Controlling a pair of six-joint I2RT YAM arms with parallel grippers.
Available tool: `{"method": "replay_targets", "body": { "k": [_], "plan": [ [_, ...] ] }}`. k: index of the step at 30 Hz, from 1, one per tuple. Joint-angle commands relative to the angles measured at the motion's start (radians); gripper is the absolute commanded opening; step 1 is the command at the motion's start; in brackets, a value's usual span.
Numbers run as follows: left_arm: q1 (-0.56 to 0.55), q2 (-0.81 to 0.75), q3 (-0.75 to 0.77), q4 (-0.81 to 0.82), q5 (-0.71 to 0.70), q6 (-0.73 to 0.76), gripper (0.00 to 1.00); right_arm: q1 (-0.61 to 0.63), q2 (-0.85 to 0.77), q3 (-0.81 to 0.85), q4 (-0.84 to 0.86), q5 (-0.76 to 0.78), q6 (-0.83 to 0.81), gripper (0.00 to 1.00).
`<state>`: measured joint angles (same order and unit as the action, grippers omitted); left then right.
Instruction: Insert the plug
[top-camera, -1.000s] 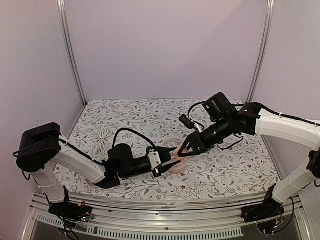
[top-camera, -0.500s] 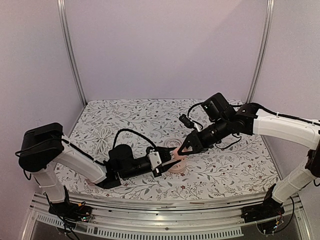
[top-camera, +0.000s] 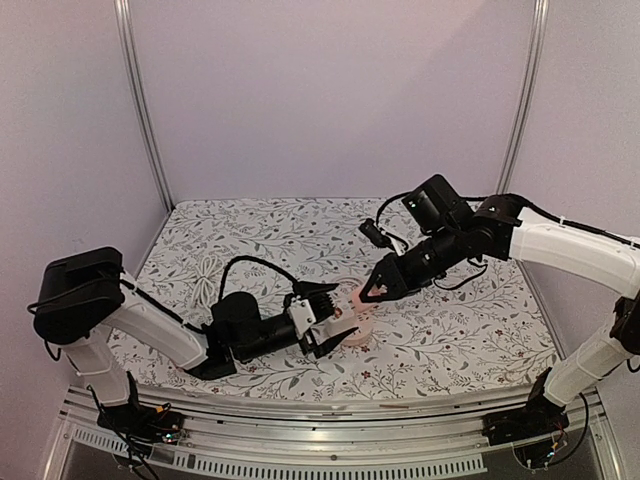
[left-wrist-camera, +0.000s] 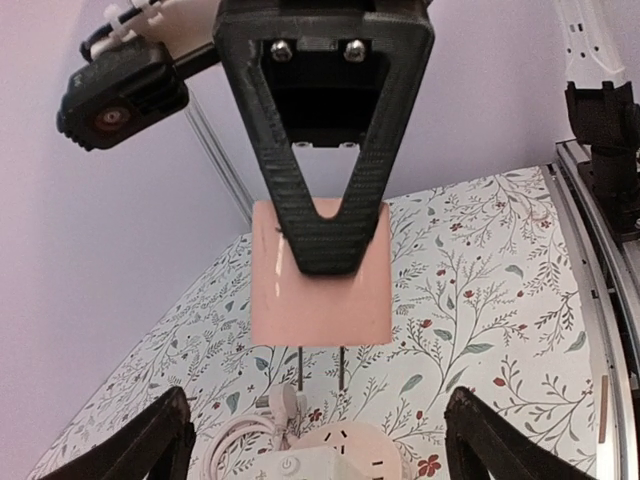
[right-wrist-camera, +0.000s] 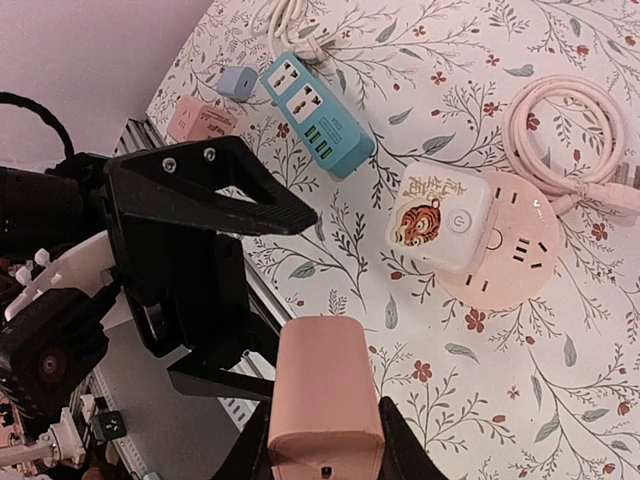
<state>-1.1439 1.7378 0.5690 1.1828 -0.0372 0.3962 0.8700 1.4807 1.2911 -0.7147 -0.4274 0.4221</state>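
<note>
Moved: right gripper (top-camera: 372, 290) has risen slightly; left gripper (top-camera: 328, 312) has spread wider.
Right arm: reaches low across, wrist tipped down, clamped on the plug.
Left arm: stretched low, jaws wide beside the plug (likely just let go of it).
Socket: flat on the table.
Plug (left-wrist-camera: 320, 312): above the socket, prongs (left-wrist-camera: 341, 368) down, apparently not yet in.

The plug (left-wrist-camera: 320, 305) is smooth pink plastic with a soft sheen, and its pins (left-wrist-camera: 341, 366) look like metal. The right pincer (top-camera: 368, 292) is matt black plastic, finely ridged. The desk (top-camera: 450, 330) wears what looks like matt floral-printed cloth.
</note>
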Motion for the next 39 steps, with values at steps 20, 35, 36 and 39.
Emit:
{"method": "replay_targets", "body": {
  "k": [20, 35, 36, 39],
  "plan": [
    [0.15, -0.265, -0.187, -0.161, -0.019, -0.275, 0.99, -0.041, 0.279, 0.393, -0.444, 0.237, -0.149, 0.0],
    [0.206, -0.263, -0.227, -0.156, 0.029, -0.355, 0.95, -0.03, 0.496, 0.546, -0.53, 0.325, -0.144, 0.0],
    [0.208, -0.26, -0.227, -0.154, 0.029, -0.356, 0.95, -0.03, 0.515, 0.554, -0.529, 0.322, -0.144, 0.0],
    [0.212, -0.257, -0.23, -0.148, 0.04, -0.362, 0.95, -0.03, 0.558, 0.583, -0.531, 0.324, -0.141, 0.0]
  ]
}}
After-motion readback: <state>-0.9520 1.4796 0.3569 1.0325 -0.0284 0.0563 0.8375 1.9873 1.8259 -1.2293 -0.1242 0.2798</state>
